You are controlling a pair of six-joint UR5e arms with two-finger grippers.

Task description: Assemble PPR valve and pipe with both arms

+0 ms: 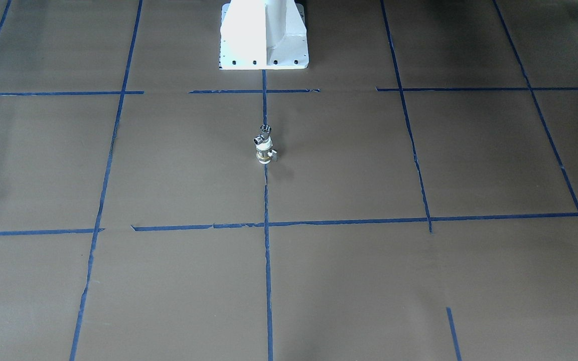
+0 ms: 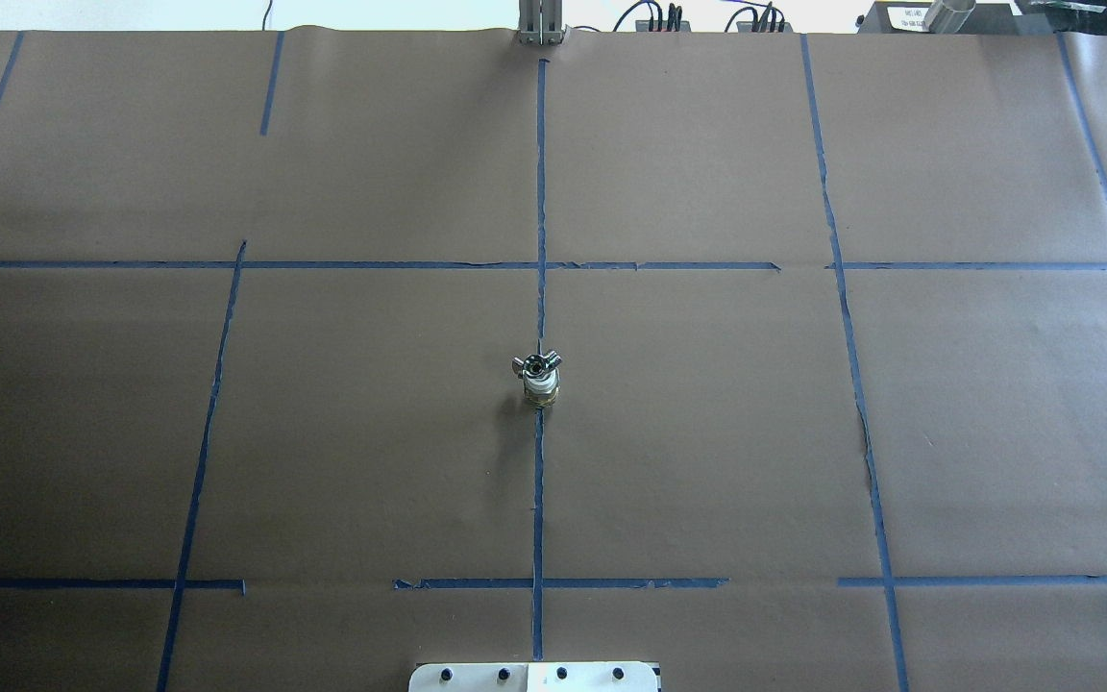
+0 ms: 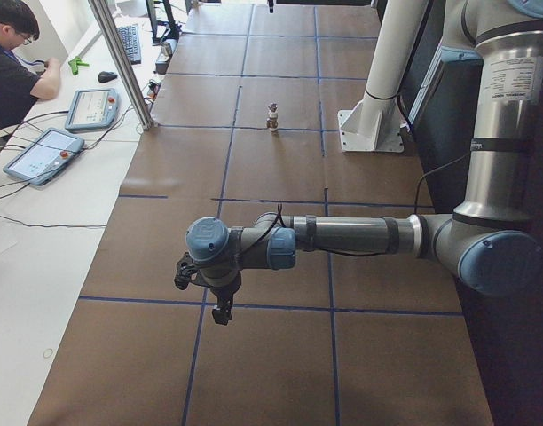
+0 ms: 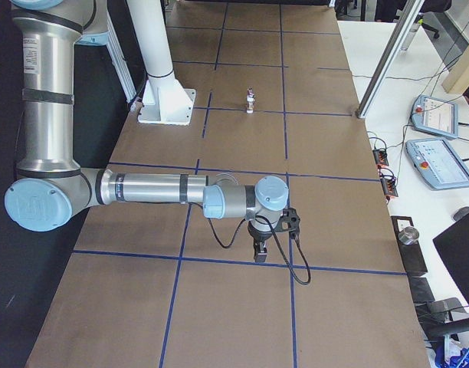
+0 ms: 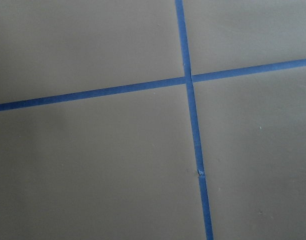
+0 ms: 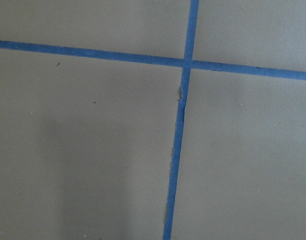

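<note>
The PPR valve (image 1: 264, 150), with white ends and a brass band, stands upright on the centre tape line. The chrome pipe (image 1: 264, 134) sits on top of it, joined to it. Both also show in the overhead view, valve (image 2: 541, 387) and pipe (image 2: 537, 364). The left gripper (image 3: 222, 312) hangs over the table's left end, far from the parts. The right gripper (image 4: 260, 253) hangs over the right end. Each shows only in a side view, so I cannot tell whether it is open or shut. The wrist views show only brown paper and tape.
The white pedestal base (image 1: 264, 35) stands behind the parts. Blue tape lines (image 2: 539, 481) grid the brown paper. An operator (image 3: 10, 62) sits at a side desk with teach pendants (image 3: 43, 153). An aluminium post (image 3: 121, 62) stands at the table's far edge.
</note>
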